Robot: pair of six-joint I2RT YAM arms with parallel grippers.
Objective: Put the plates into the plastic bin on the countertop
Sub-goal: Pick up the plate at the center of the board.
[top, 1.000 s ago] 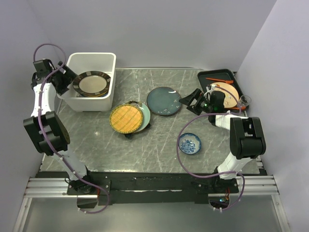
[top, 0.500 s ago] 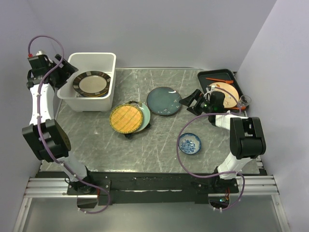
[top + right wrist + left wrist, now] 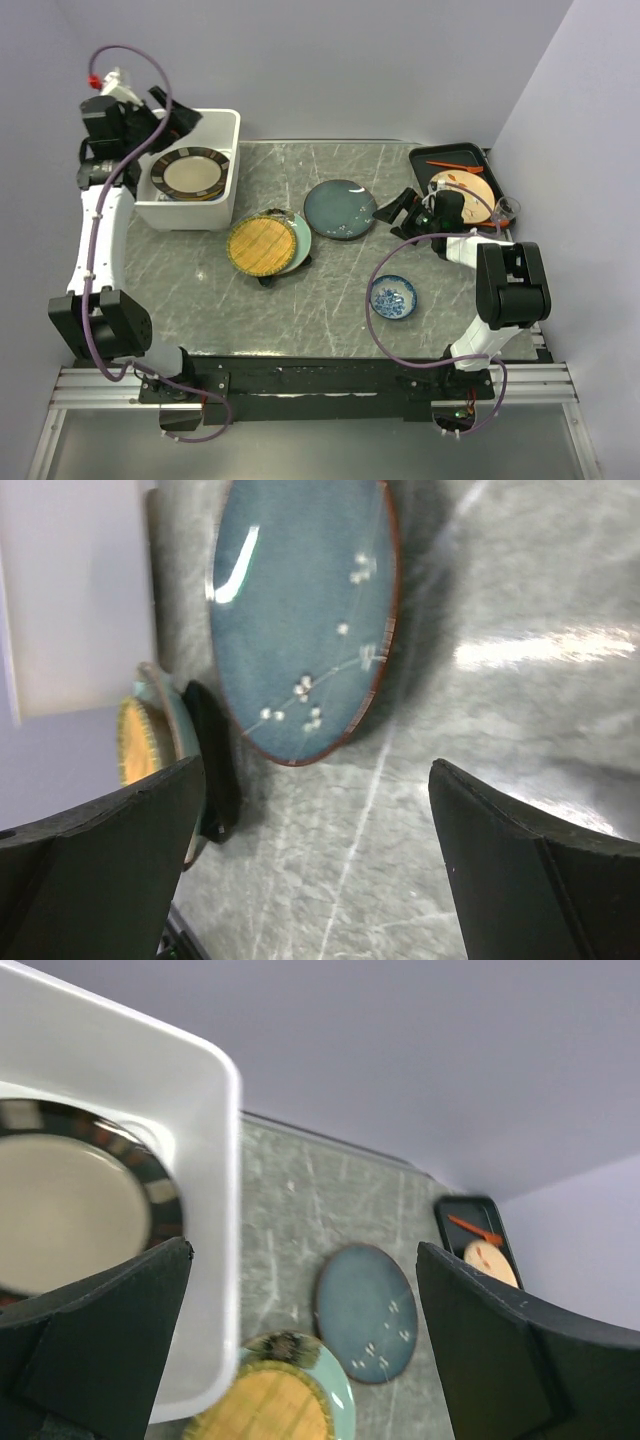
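As left gripper (image 3: 178, 115) hangs spread and empty above plastic bin (image 3: 232, 150), right gripper (image 3: 397, 210), also spread, approaches grey-blue plate (image 3: 340, 208) at its 3 o'clock rim; rim pinch likely next.

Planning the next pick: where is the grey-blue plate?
Top view: grey-blue plate lies centrally on the countertop, between the yellow plate and the right gripper.

2 white arms (image 3: 97, 235) with black joints, looping purple cables (image 3: 368, 310), matte black claw fingers (image 3: 100, 1350)
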